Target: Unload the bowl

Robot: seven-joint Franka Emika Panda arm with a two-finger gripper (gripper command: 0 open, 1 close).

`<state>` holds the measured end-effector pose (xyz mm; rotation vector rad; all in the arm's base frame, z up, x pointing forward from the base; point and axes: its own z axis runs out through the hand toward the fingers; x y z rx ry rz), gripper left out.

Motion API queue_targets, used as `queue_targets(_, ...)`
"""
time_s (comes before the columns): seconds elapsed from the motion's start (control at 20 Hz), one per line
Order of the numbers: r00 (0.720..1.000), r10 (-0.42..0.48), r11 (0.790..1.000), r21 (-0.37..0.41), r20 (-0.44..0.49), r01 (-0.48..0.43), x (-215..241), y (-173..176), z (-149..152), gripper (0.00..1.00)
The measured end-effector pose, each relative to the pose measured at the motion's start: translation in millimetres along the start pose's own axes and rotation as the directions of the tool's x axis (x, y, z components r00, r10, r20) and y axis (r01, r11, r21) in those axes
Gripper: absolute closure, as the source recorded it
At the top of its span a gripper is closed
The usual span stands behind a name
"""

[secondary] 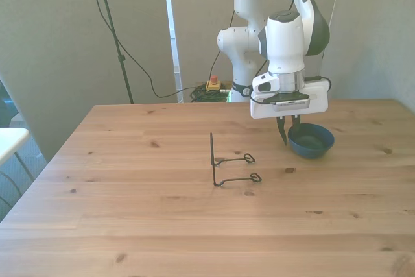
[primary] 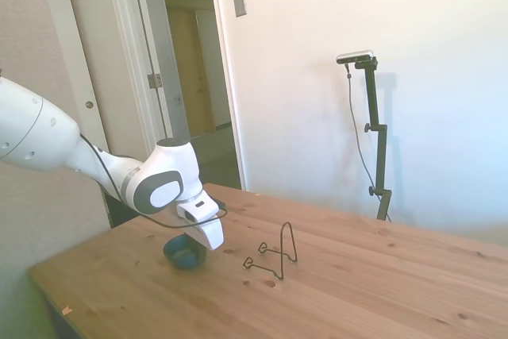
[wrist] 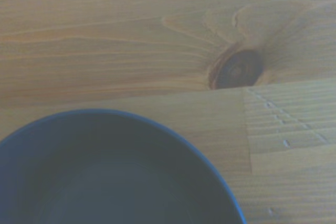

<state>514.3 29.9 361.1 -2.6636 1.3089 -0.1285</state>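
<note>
The small teal-blue bowl [secondary: 314, 142] sits upright on the wooden table [secondary: 162, 225] toward the front view's right. My gripper [secondary: 290, 135] hangs low over the bowl's rim, on the side nearest the wire stand. Its two dark fingers [secondary: 283, 131] show a small gap, one outside the rim and one over the bowl's inside, so it looks open. In the side view the bowl [primary: 184, 256] peeks out from under the white hand, which hides the fingers. The wrist view shows the bowl's dark inside [wrist: 105, 177] from close by, with bare wood and a knot beyond it.
A thin black wire stand [secondary: 224, 163] stands empty near the table's middle, a short way from the bowl; in the side view the stand [primary: 274, 256] is to the bowl's right. A white object's edge [secondary: 10, 141] shows at the front view's far left.
</note>
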Motion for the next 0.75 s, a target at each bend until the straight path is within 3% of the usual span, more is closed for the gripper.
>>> queue_targets(0.2,1.0,-0.004,1.0,0.011,-0.011,0.004,0,-1,-8,0.0)
queue_targets(0.45,0.999,-0.027,0.999,0.035,-0.044,0.029,-10,0,-51,0.0)
queue_targets(0.75,0.999,-0.039,0.999,0.0,-0.019,0.039,-31,23,-93,0.0)
